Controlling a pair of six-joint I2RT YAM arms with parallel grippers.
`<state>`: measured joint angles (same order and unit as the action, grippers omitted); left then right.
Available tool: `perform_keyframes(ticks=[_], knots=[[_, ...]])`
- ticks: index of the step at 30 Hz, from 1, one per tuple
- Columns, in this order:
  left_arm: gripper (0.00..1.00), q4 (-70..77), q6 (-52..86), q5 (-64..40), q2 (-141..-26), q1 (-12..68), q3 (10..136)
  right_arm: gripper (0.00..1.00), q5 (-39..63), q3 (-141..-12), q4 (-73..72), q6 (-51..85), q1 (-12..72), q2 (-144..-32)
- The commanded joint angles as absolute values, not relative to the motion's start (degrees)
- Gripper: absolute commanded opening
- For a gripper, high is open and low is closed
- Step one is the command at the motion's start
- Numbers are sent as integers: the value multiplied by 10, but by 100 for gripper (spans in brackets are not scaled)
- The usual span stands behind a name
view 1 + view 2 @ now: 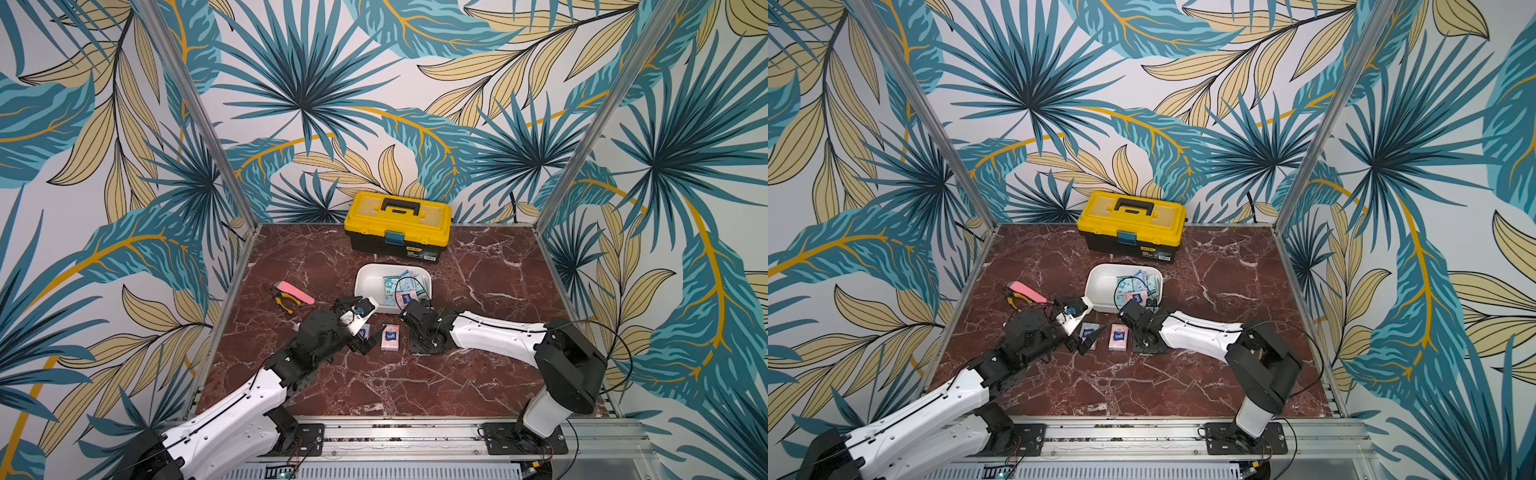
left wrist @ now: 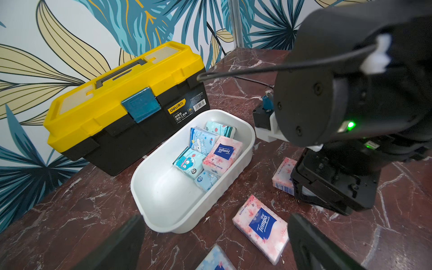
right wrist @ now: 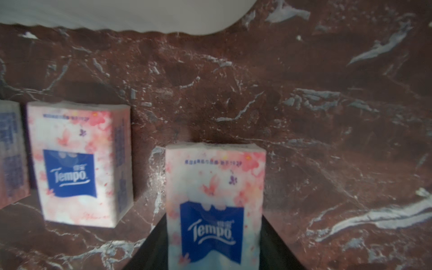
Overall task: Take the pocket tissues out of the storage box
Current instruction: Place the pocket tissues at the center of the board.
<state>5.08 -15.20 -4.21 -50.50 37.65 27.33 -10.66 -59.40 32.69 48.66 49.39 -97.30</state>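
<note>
Five pocket tissues [image 2: 210, 152] in storage box [image 2: 163, 194] | right gripper [image 3: 214, 224] clamps pink packet [image 3: 215, 187]: seat flat, then release | left gripper [image 2: 216, 224] wide

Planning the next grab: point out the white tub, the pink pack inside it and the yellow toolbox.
white tub [image 2: 163, 191], left wrist view, on the bare inside floor.
pink pack [image 2: 224, 152], left wrist view, on the blue label on its top face.
yellow toolbox [image 2: 141, 104], left wrist view, on the blue latch.

Both top views look steeply down from the front over the whole red-brown marble worktop [image 1: 374, 386]; both wrist views sit close, sharing one pink printed tissue packet [image 2: 261, 228] [image 3: 77, 163].
</note>
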Motion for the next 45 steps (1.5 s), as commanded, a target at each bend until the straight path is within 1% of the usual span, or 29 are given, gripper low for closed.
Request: perform_keyframes(ticks=[1, 6, 7, 13, 18, 25, 29, 31, 33, 37, 45], knots=[[100, 59, -159, -53, -508, 374, 260, 55, -121, -586, 308, 493, 495, -988], [100, 54, -160, -52, -507, 374, 261, 56, -127, -579, 300, 496, 495, -996], [100, 53, -160, -53, -506, 374, 261, 57, -127, -579, 300, 494, 495, -998], [100, 53, -161, -51, -501, 374, 261, 69, -130, -577, 300, 487, 495, -997], [100, 54, -159, -42, -493, 374, 260, 80, -137, -580, 306, 477, 495, -971], [100, 81, -123, -6, -477, 374, 255, 90, -171, -622, 363, 438, 492, -926], [100, 91, -91, 25, -476, 374, 255, 92, -187, -651, 378, 403, 485, -901], [100, 96, -73, 29, -475, 374, 252, 92, -179, -673, 380, 382, 475, -900], [100, 102, -48, 54, -473, 374, 247, 91, -170, -705, 383, 358, 465, -912], [100, 106, 1, 80, -472, 374, 241, 91, -158, -783, 391, 307, 435, -961], [100, 94, 49, 124, -468, 374, 224, 89, -105, -920, 405, 242, 386, -1076]])
